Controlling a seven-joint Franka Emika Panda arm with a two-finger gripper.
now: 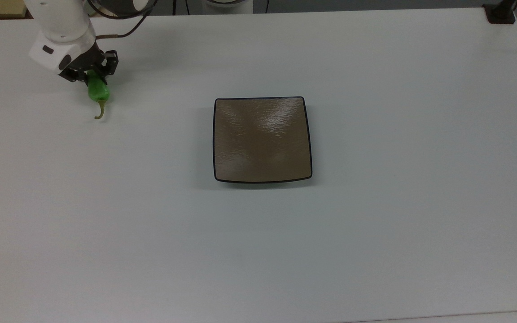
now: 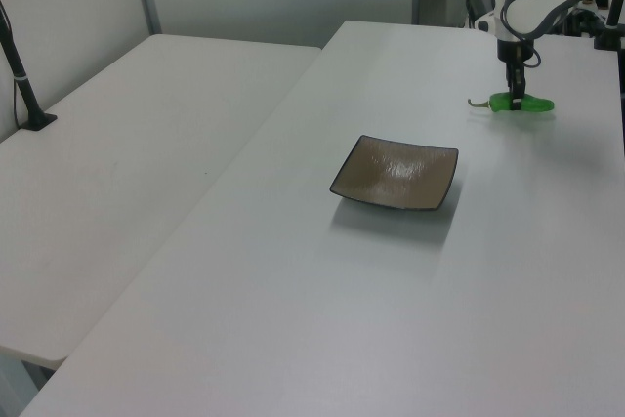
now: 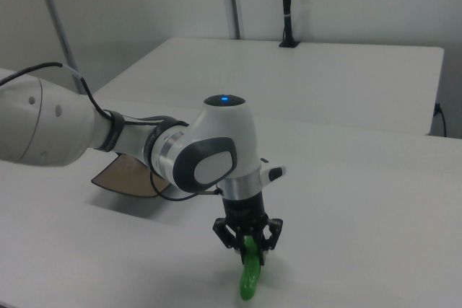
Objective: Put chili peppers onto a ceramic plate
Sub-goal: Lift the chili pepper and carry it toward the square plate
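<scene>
Here, in the top view, the claw (image 1: 91,76) is clamped on the green chili pepper (image 1: 97,90) near the bench's (image 1: 375,251) far left corner, the pepper's curved stem pointing toward the near edge. The square brown ceramic plate (image 1: 262,139) sits bare near the middle of the bench, well apart from the pepper.

In the left view, the claw (image 2: 515,97) points straight down near the far right corner of the bench (image 2: 293,319), pinching the chili pepper (image 2: 520,103), which lies level with its stem toward the left view's left. The ceramic plate (image 2: 395,172) rests nearer the camera.

In the right view, the claw (image 3: 249,244) grips the chili pepper (image 3: 250,276) around its middle, the tip end reaching toward the camera. A corner of the ceramic plate (image 3: 119,175) peeks from behind the arm.
</scene>
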